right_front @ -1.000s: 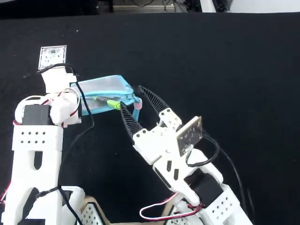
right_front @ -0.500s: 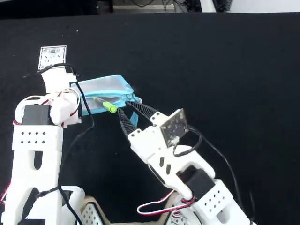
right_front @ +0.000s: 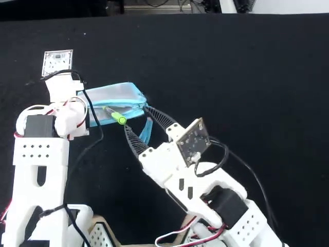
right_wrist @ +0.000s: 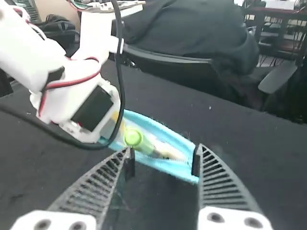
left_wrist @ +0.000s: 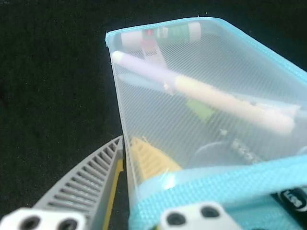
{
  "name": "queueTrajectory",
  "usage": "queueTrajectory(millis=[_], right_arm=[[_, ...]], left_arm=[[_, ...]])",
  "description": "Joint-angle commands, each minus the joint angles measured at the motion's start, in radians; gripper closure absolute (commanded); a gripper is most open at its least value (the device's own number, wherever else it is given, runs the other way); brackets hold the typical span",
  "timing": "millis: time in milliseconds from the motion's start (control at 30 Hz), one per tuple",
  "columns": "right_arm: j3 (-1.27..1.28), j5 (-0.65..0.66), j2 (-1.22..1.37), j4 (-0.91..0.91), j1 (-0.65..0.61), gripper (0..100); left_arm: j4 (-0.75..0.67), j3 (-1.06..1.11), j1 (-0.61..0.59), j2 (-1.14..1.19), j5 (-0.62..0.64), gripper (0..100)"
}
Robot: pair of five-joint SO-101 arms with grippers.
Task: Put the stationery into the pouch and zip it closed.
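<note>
The packing step looks nearly over. The pouch (right_front: 115,98) is lying on the black table (right_front: 247,77), left of centre, and the left claw (left_wrist: 125,158) is clamping its left end, one finger on either side of the clear wall. A green-capped pen (right_front: 117,116) is poking out of the near edge, so the mouth is not yet ready for zipping.

The right claw (right_front: 146,128) is hanging released just right of the pen, jaws spread wide, with the blue tab (right_front: 147,133) lying between them. I judge the next move calls for nudging the pen fully inside, then pinching the tab and drawing it along while the left claw is anchoring the pouch.

The left wrist view is giving what the high view cannot: through the clear wall, a white marker (left_wrist: 206,96) and a small tube (left_wrist: 158,33) are lying inside. The right wrist view is looking straight at the pen's green cap (right_wrist: 133,138), close to one spread finger (right_wrist: 103,184).
</note>
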Motion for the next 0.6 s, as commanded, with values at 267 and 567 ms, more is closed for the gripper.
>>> queueTrajectory(millis=[267,567], right_arm=[[-0.119,0.078,0.137,0.003,-0.127,82.1],[-0.108,0.130,0.280,-0.115,-0.037,82.1]], left_arm=[[-0.005,0.035,-0.002,0.014,0.009,97],[-0.005,0.035,-0.002,0.014,0.009,97]])
